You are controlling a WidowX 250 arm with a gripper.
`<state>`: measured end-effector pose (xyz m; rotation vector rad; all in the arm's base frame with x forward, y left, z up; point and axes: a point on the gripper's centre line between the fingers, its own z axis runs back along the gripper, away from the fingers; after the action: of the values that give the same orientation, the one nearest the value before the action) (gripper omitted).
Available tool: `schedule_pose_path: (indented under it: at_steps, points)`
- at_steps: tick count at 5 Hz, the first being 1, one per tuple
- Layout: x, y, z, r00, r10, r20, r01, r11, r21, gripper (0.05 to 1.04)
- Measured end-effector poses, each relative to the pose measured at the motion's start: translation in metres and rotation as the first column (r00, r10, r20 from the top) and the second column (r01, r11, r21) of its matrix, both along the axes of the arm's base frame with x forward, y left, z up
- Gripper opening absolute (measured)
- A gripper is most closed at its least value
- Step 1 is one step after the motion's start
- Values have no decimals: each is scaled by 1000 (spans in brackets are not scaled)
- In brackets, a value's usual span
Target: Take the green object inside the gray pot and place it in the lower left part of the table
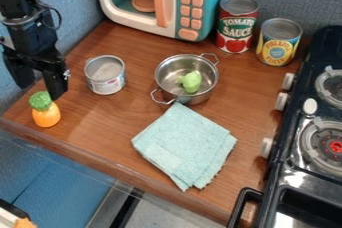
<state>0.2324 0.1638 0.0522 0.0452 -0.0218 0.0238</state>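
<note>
The gripper [40, 82] hangs at the left side of the table, open, its two fingers spread apart with nothing between them. It is well to the left of the pot, just above and behind an orange toy with a green top. A small gray metal pot [164, 71] with two loop handles stands near the middle of the table [100, 137]. Inside it lies a light green object [191, 81], rounded and lumpy, on the pot's bottom.
The orange toy [46, 115] stands at the table's left. An open can [105, 78] stands between gripper and pot. A folded teal cloth [186, 144] lies before the pot. Behind are a toy microwave [212, 7], a red can [235, 27] and a yellow can [277, 44]; a stove [300, 167] is right.
</note>
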Motion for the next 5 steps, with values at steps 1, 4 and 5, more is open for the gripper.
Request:
schedule_pose_path:
  at_steps: [1,4,5]
  points:
    - [-1,-3,-9,1000,0,-26,-1,1000,-21,1001]
    - [95,-124,-10,971,-235,43,237,969,-61,1001]
    - [126,-140,-11,972,-222,76,226,972,-60,1001]
